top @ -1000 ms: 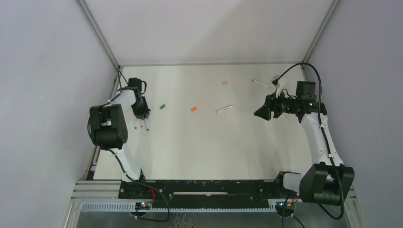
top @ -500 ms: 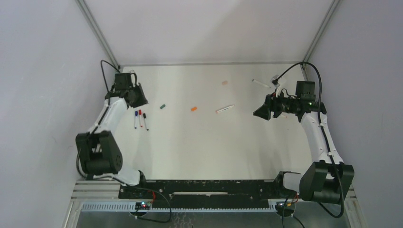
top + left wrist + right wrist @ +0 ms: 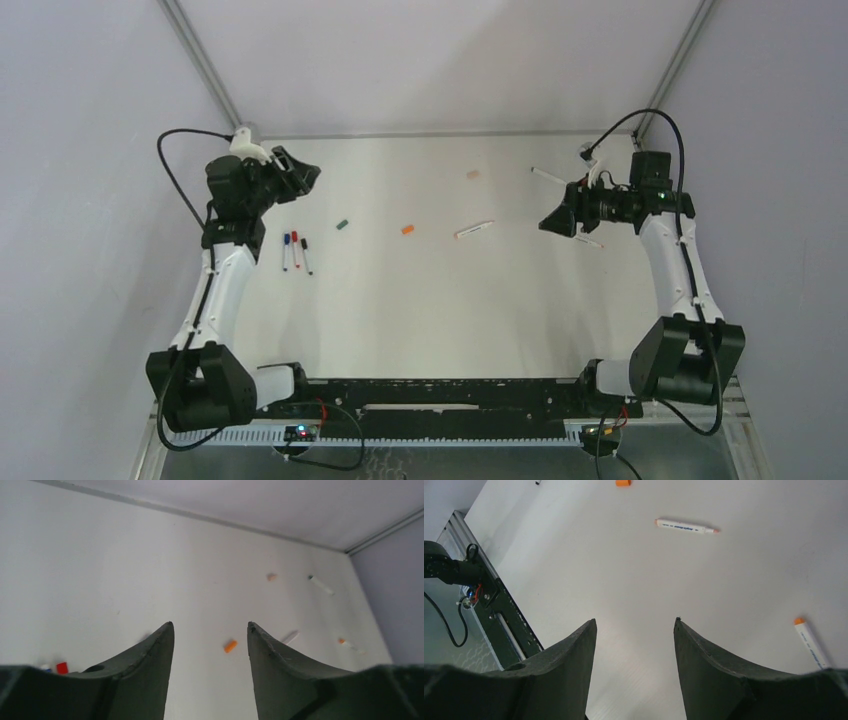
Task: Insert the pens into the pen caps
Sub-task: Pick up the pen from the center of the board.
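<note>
We see three pens (image 3: 295,245) lying side by side near the left edge of the worktop (image 3: 420,310), their ends blue, red and black. A fourth pen (image 3: 473,229) lies right of centre. A fifth pen (image 3: 547,176) sits towards the far right corner, and an orange-ended pen (image 3: 811,642) lies just beside the right pincer (image 3: 550,222). Loose on the worktop are a green cap (image 3: 342,224), an orange cap (image 3: 407,229) and a pinkish cap (image 3: 473,174), each apart from the pens. The left pincer (image 3: 210,625) hangs above the far left corner, fingers apart and holding nothing. The right pincer's fingers stand apart too, with nothing between them.
</note>
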`<action>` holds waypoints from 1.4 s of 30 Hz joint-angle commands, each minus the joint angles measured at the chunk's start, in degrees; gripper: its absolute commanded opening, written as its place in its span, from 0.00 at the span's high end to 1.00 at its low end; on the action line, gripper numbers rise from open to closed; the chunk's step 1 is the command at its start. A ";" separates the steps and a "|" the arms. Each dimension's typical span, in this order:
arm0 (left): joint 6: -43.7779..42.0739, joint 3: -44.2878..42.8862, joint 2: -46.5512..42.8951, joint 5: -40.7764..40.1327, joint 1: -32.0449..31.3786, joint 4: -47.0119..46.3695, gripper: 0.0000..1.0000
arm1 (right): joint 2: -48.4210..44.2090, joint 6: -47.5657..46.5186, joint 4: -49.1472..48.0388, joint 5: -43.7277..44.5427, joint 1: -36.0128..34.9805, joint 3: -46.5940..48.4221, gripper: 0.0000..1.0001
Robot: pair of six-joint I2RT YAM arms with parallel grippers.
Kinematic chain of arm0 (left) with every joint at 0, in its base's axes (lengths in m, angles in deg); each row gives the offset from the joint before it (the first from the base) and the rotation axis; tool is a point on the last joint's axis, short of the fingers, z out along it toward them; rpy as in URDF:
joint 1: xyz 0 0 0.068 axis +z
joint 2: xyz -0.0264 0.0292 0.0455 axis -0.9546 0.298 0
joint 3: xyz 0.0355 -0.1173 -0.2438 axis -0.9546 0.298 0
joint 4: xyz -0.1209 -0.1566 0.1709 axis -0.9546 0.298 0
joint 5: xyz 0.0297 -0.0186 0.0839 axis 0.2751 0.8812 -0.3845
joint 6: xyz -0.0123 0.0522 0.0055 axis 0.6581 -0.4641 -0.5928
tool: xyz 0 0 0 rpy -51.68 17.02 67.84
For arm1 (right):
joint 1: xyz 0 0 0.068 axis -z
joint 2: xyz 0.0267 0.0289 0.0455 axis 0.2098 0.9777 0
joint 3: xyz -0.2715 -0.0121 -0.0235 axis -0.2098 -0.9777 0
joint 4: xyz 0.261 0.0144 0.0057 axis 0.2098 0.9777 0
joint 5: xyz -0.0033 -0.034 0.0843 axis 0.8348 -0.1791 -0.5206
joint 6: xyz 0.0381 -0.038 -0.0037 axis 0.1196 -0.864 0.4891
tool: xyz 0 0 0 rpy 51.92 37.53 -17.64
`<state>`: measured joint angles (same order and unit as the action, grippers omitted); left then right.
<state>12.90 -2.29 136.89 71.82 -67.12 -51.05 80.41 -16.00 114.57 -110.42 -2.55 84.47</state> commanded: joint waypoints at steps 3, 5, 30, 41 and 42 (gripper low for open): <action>11.57 2.28 0.75 7.45 4.07 -10.66 0.34 | 10.06 -6.53 14.59 2.86 0.35 13.54 0.36; 12.03 2.82 0.97 8.47 4.47 -11.70 0.29 | 14.86 -8.04 19.56 3.08 0.75 19.28 0.38; -2.17 7.57 -9.60 0.30 -9.91 -12.52 0.01 | 15.65 0.39 -1.63 6.56 -1.72 6.26 0.39; -17.93 -13.93 20.11 -7.51 -29.06 13.30 0.28 | 14.92 0.09 -2.83 4.93 -2.64 3.49 0.39; -18.37 -17.33 23.65 -8.34 -30.46 16.10 0.30 | 14.86 0.17 -3.00 4.81 -2.62 3.16 0.39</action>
<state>1.14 -7.10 149.39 67.56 -93.09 -48.62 97.66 -15.59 113.54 -104.24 -5.13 88.41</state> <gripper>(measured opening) 0.734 0.611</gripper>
